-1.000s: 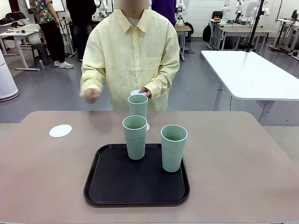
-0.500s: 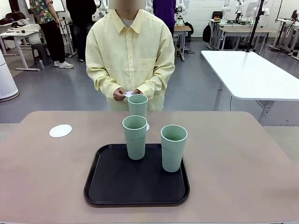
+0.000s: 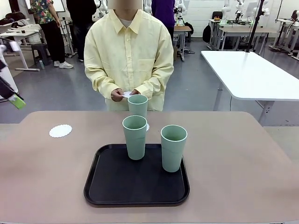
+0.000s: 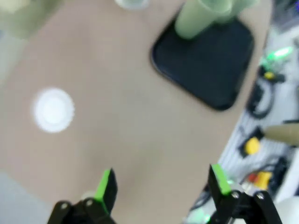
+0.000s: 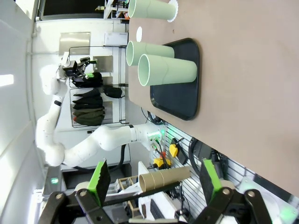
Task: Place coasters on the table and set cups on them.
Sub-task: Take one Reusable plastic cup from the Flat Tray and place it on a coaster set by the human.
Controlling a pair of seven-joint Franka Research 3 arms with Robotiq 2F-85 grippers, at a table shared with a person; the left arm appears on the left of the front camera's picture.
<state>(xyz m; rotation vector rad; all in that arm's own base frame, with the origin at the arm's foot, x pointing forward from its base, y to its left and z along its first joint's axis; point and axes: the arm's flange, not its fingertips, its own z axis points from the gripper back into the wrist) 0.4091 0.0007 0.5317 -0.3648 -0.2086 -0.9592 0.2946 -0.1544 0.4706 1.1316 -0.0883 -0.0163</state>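
Change: left arm (image 3: pixel 9 91) enters over the worktop's (image 3: pixel 233 154) left end; person's hands (image 3: pixel 117 94) meet on third coaster (image 3: pixel 127 94) | jaws: both pairs wide open, empty | laid coaster (image 3: pixel 60 130) bare, rear cup (image 3: pixel 138 106) on its coaster, two cups (image 3: pixel 135 137) on tray (image 3: pixel 107 186) | likely next: cup to bare coaster.

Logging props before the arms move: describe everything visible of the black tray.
The black tray is a shallow, matte, plastic-looking rectangle with rounded corners and a raised rim. It lies flat on the beige table, centred near the robot's edge. A green cup and a second cup stand upright on its far half; nothing else touches it.
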